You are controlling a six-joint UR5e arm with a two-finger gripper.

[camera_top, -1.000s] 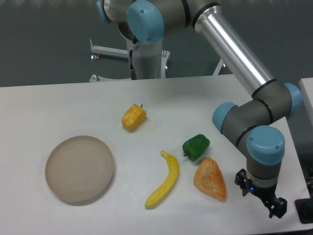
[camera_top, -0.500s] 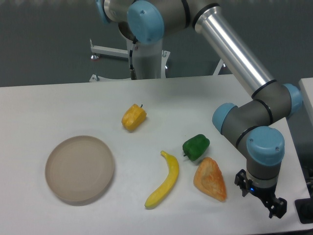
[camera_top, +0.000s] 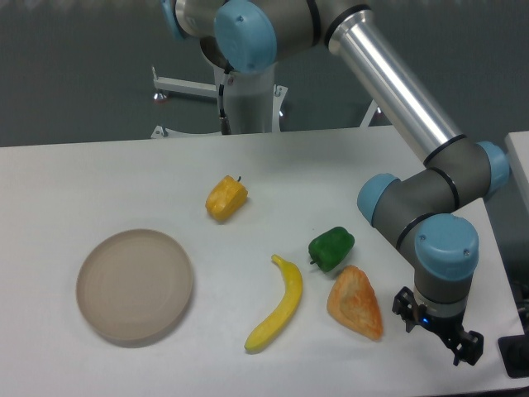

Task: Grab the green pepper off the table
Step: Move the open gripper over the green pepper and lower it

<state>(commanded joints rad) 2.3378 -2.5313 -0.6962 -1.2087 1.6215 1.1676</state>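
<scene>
At the lower right of the frame your gripper (camera_top: 442, 337) hangs low over the table (camera_top: 99, 178); whether its jaws stand apart is too small to tell. Just left lies an orange wedge (camera_top: 356, 303), just short of the green pepper (camera_top: 331, 247) beyond it, right of centre. Reaching across, you risk clipping the wedge and nudging the pepper. Since a second ago the wrist has crept slightly left.

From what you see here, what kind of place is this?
Probably a robotics lab test bench: a robot arm with its gripper over a plain white table, and toy-like food such as a green pepper and banana.
</scene>
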